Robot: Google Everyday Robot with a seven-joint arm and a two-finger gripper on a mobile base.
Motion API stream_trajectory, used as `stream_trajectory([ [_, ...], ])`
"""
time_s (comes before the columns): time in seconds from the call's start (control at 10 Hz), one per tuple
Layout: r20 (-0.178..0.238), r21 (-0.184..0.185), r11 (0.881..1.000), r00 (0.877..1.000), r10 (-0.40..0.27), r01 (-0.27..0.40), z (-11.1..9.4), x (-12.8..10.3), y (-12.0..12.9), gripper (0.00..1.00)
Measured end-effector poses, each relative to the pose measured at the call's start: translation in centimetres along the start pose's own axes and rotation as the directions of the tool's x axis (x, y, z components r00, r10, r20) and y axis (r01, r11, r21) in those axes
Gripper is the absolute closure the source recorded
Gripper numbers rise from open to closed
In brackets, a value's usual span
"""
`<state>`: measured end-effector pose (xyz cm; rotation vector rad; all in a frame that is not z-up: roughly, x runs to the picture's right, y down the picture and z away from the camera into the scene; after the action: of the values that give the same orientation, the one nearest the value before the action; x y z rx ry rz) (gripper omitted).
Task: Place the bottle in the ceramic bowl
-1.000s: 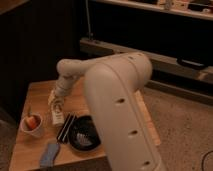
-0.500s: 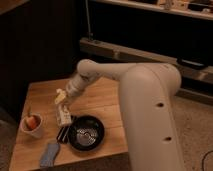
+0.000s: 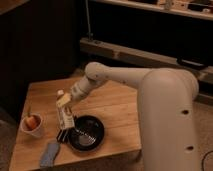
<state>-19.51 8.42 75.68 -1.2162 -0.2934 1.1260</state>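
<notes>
Your jaws are clamped on the bottle [image 3: 64,111], gripper [image 3: 65,101] hanging over the left half of the tabletop [image 3: 115,107] at the end of the big cream arm [image 3: 150,95]. The bottle hangs nearly upright, cap up, its lower end just above the left rim of the ceramic bowl [image 3: 86,134], probably so it can drop inside. A black ridged object [image 3: 64,134] lies against that rim; a white cup [image 3: 32,125] and a blue cloth [image 3: 49,154] sit further left.
</notes>
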Motion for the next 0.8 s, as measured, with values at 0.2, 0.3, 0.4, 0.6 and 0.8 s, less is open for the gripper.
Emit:
stream_trajectory([
  [0.2, 0.01, 0.003, 1.0, 1.0, -0.011, 0.011, -1.2, 2.2, -1.1, 1.0],
  [0.3, 0.019, 0.01, 1.0, 0.999, -0.028, 0.028, -1.9, 3.5, -1.9, 1.0],
  [0.4, 0.039, 0.014, 0.999, 0.998, -0.039, 0.039, -2.7, 4.9, -3.0, 0.93],
  [0.6, 0.07, 0.019, 0.998, 0.996, -0.059, 0.058, -3.0, 6.4, -4.0, 0.76],
  [0.8, 0.102, 0.022, 0.993, 0.987, -0.121, 0.119, -3.2, 8.3, -5.1, 0.53],
])
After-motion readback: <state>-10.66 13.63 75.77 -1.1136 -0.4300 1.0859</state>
